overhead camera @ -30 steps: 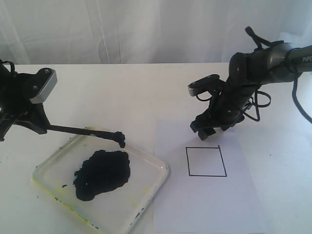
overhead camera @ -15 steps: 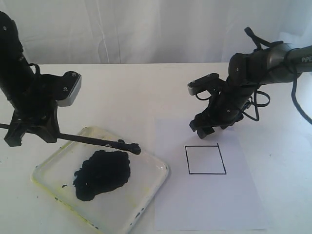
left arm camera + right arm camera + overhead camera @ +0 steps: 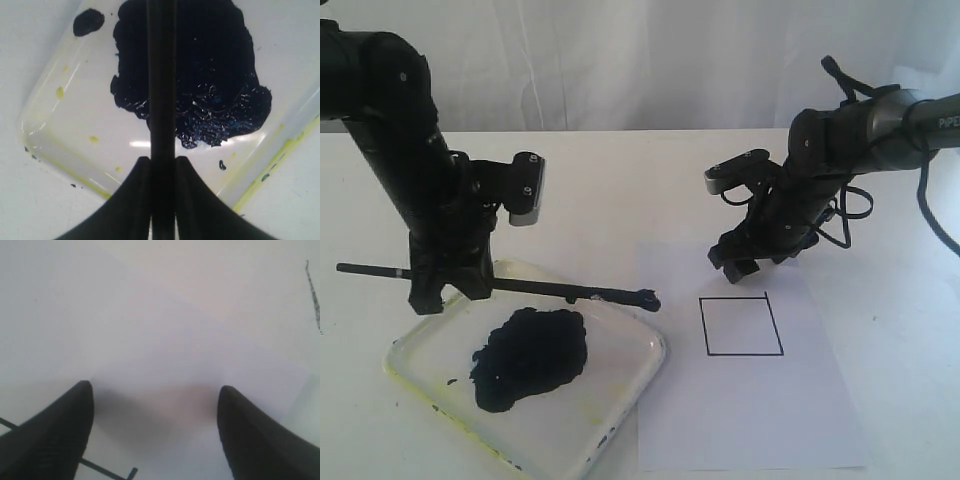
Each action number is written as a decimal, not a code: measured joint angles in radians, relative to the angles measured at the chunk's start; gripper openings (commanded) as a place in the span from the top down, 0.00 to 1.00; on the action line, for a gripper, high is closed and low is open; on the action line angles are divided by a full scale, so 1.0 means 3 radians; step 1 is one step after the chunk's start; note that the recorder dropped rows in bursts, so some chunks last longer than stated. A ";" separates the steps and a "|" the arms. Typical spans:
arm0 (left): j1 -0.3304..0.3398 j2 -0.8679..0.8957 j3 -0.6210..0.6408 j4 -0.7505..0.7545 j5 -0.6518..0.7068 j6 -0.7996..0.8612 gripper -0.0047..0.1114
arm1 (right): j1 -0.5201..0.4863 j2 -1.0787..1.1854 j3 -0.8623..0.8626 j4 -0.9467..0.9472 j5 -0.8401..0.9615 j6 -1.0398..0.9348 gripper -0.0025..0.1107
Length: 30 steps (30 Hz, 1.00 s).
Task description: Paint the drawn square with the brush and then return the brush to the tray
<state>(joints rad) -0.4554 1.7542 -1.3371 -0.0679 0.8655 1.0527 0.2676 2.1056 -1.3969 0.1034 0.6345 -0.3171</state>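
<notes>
The thin black brush (image 3: pixel 550 289) lies level in the air over the far side of the tray (image 3: pixel 654 352). Its dark tip (image 3: pixel 646 296) reaches the tray's right rim, just short of the paper. My left gripper (image 3: pixel 444 290) is shut on the shaft near its back end. In the left wrist view the brush (image 3: pixel 161 75) runs out from the closed left gripper (image 3: pixel 162 167) over the black paint blob (image 3: pixel 210 75). The drawn square (image 3: pixel 741 326) is white inside. My right gripper (image 3: pixel 745 264) hangs open just beyond the square's far edge; the open right gripper (image 3: pixel 155 390) holds nothing.
The white paper sheet (image 3: pixel 750 410) lies right of the tray, its left edge next to the tray's rim. The paint blob (image 3: pixel 530 355) fills the tray's middle. A white curtain backs the table. A corner line of the square (image 3: pixel 97 466) shows under the right gripper.
My left arm has swung to the right with the brush, carrying the tip from above the blob's far edge to the tray's right rim. The right arm has stayed put.
</notes>
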 measured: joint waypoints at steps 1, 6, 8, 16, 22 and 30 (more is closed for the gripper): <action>-0.0040 0.0000 0.0000 0.0027 -0.0018 -0.0036 0.96 | 0.0000 0.0000 0.0000 0.0000 0.0000 0.0000 0.40; -0.0161 0.0006 0.0000 0.0107 -0.0058 -0.0183 0.96 | 0.0000 0.0005 0.0000 0.0000 -0.0006 0.0000 0.40; -0.0214 0.0053 0.0000 0.0107 -0.0064 -0.0198 0.96 | 0.0000 0.0005 0.0000 0.0000 -0.0003 0.0000 0.40; -0.0482 0.0193 -0.0163 0.0113 -0.0143 -0.0428 0.96 | 0.0000 0.0005 0.0000 0.0000 -0.0011 0.0000 0.40; -0.0611 0.0317 -0.0386 0.0113 -0.0040 -0.0456 0.96 | 0.0000 0.0005 0.0000 0.0000 -0.0011 0.0000 0.40; -0.0742 0.0586 -0.0590 0.0113 0.0003 -0.0456 0.96 | 0.0000 0.0005 0.0000 0.0000 -0.0016 0.0000 0.40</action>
<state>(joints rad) -0.6782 1.9300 -1.5141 -0.0338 0.8663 0.9160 0.2676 2.1071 -1.3969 0.1034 0.6297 -0.3171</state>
